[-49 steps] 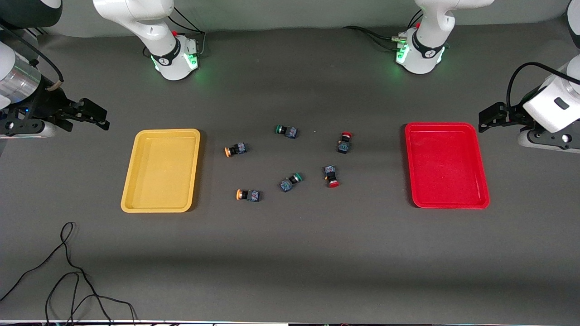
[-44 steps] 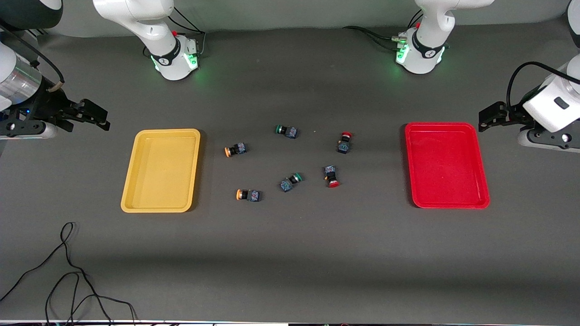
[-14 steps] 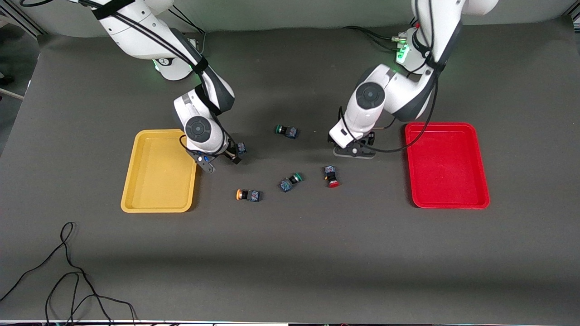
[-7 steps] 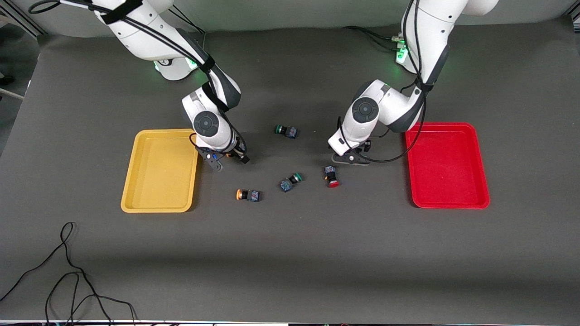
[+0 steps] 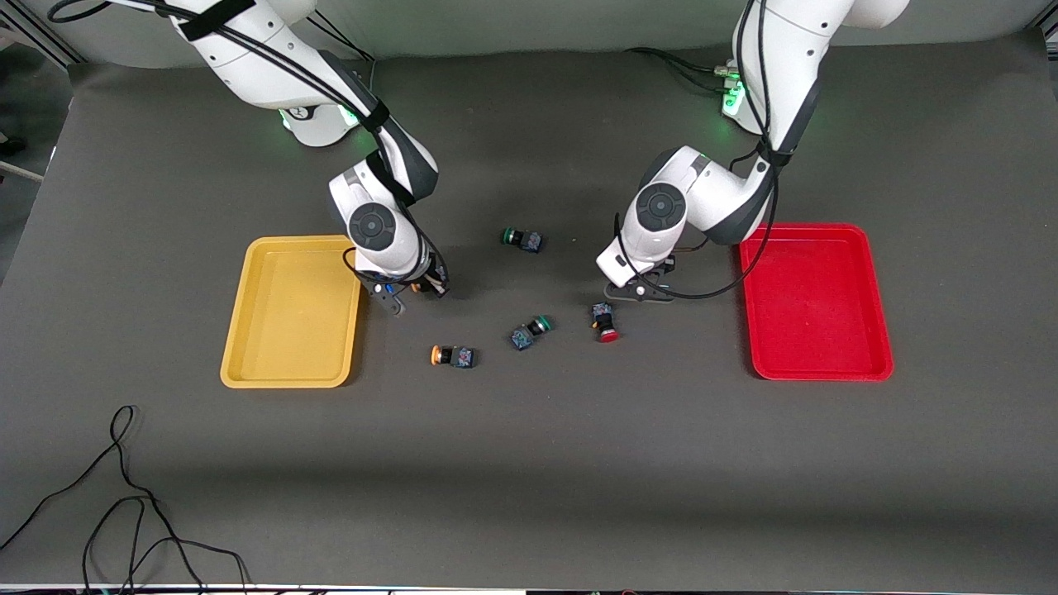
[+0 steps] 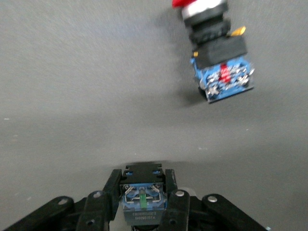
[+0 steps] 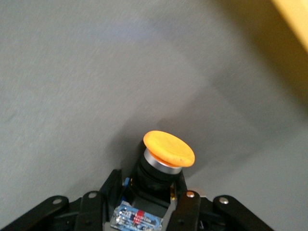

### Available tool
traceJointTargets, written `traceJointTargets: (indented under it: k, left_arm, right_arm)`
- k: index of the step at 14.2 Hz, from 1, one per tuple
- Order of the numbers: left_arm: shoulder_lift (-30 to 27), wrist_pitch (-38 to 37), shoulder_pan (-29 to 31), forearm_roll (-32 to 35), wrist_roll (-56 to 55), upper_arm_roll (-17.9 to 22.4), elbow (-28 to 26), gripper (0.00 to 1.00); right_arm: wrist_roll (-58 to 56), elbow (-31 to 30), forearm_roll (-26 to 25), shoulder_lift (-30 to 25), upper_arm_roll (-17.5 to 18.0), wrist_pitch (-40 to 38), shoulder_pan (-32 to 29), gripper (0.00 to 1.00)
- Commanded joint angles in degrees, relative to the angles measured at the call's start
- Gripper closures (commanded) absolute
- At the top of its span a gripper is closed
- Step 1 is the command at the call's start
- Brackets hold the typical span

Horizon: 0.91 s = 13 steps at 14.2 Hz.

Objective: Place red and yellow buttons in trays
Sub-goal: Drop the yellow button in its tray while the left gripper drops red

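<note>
Within a few seconds both arms had swung in from the table ends and each had closed on a button, so two of four picks looked done. The right gripper [image 7: 144, 204], just beside the yellow tray [image 5: 291, 311], pinched an orange button [image 7: 166, 154]. The left gripper [image 6: 142, 202], between the trays, clamped a dark-bodied switch [image 6: 142, 195], probably red. One red button [image 5: 604, 321], one orange button [image 5: 452, 356] and two green switches [image 5: 530, 330] lay loose between the trays; nothing blocked either carry.
</note>
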Motion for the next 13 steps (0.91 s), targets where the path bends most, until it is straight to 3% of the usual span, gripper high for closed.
traceJointTargets:
  k: [1, 3, 5, 8, 10, 11, 12, 13]
  left_arm:
    - [-3.8, -14.7, 1.6, -1.6, -1.1, 0.6, 9.4, 0.73]
    - [-7.1, -21.8, 3.7, -3.9, -0.8, 0.7, 14.8, 0.73]
    - [-11.5, -23.8, 6.5, -4.0, -0.9, 0.7, 15.2, 0.75]
    - [-15.4, -28.0, 15.0, -3.8, 4.3, 0.9, 14.5, 0.78]
    - [-17.3, -30.3, 23.3, -3.1, 12.1, 1.0, 13.3, 0.78]
    - [-17.8, -30.3, 27.0, -3.0, 16.3, 1.0, 12.7, 0.78]
    - [-17.7, -29.8, 30.2, -2.5, 19.9, 1.0, 12.1, 0.78]
    - [-17.2, -28.2, 32.1, -1.2, 23.2, 1.0, 10.9, 0.78]
  right_arm:
    - [-6.7, 0.5, 0.0, -5.1, -4.4, -7.4, -1.4, 1.00]
    - [-18.1, 1.8, 0.1, -9.0, -10.3, -14.9, -1.7, 1.00]
    - [-26.3, 1.9, 0.1, -11.4, -15.6, -17.8, -1.7, 1.00]
    - [-36.9, 1.0, 0.7, -9.3, -22.0, -16.0, -2.5, 1.00]
    - [-40.5, -1.5, 0.7, -7.9, -23.0, -11.7, -4.3, 0.97]
    - [-41.3, -2.4, 0.9, -7.1, -22.9, -10.7, -5.9, 0.91]
    - [-41.3, -2.6, 1.5, -6.7, -22.9, -10.3, -6.1, 0.78]
    - [-41.3, -2.7, 2.8, -6.3, -22.9, -10.4, -6.1, 0.38]
